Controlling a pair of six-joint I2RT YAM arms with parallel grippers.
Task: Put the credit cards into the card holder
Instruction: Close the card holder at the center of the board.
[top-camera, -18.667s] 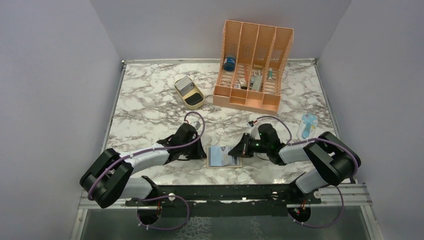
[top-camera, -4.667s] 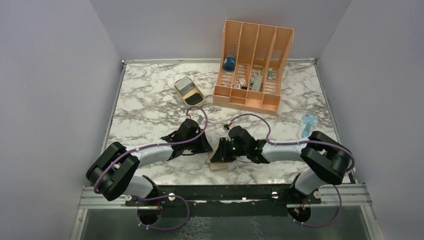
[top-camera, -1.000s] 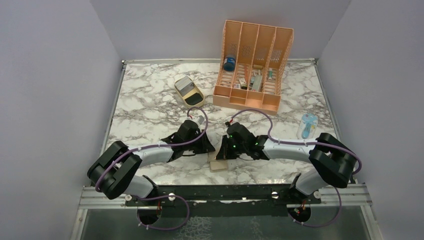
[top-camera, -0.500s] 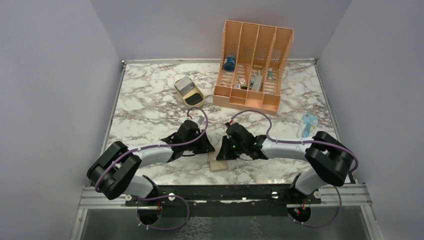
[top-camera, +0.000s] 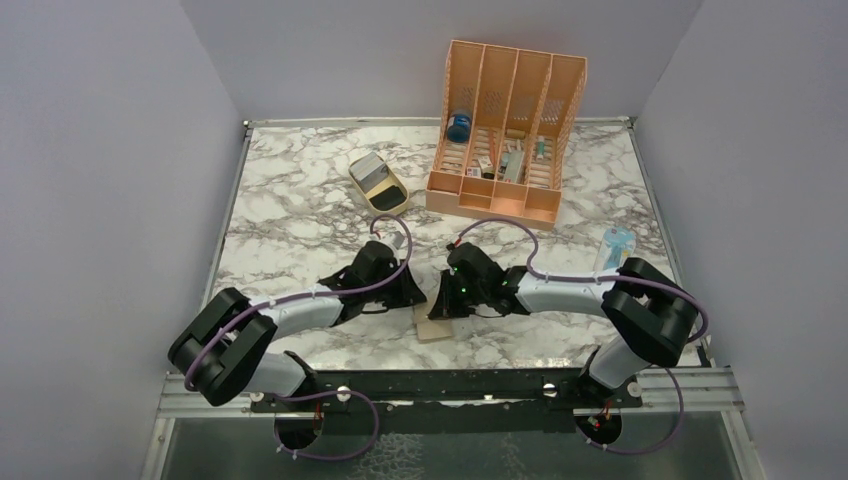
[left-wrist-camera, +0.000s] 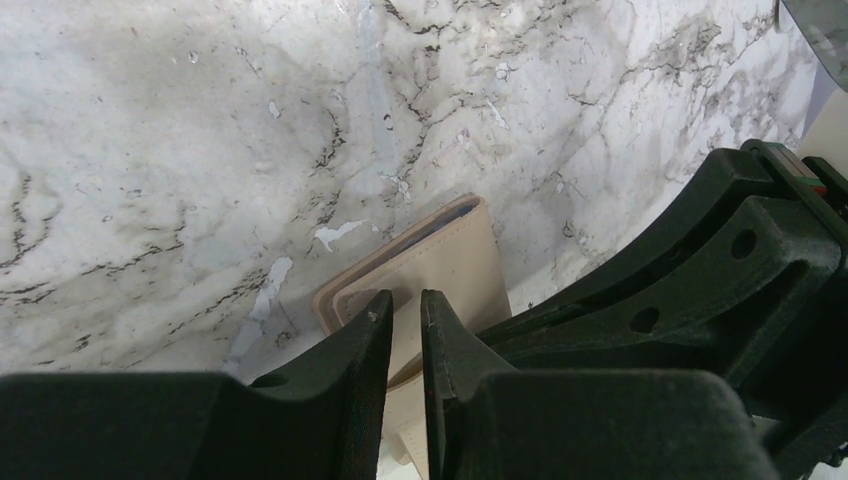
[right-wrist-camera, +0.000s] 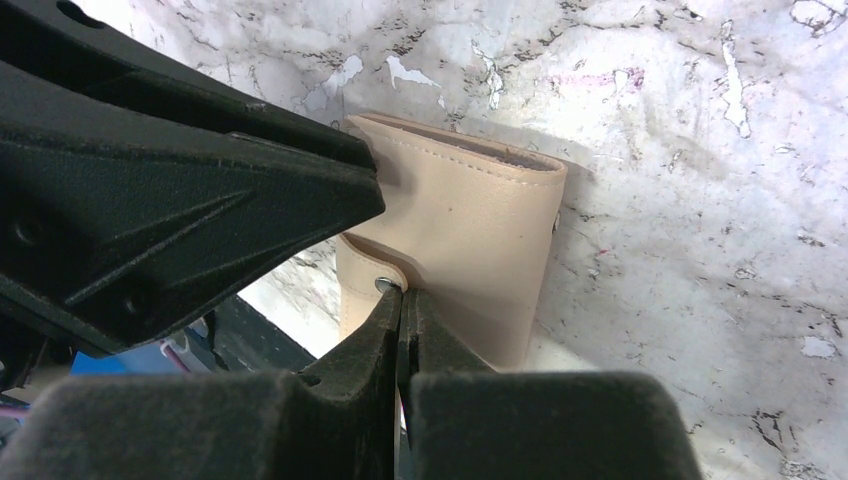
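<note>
Marble table (top-camera: 300, 200), near centre: folded wallet (right-wrist-camera: 470, 250). Right gripper (right-wrist-camera: 402, 295) closed, tips at its snap tab (right-wrist-camera: 372, 262). Left gripper (left-wrist-camera: 400, 310) fingers slightly apart over the wallet's left side; grip unclear.

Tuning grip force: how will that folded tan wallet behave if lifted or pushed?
The small flat tan wallet shows stitched seams and a rounded fold, so it probably flexes when pinched. Thin and flat, likely light; won't roll. On the smooth marble-pattern tabletop it may slide when pushed.
</note>
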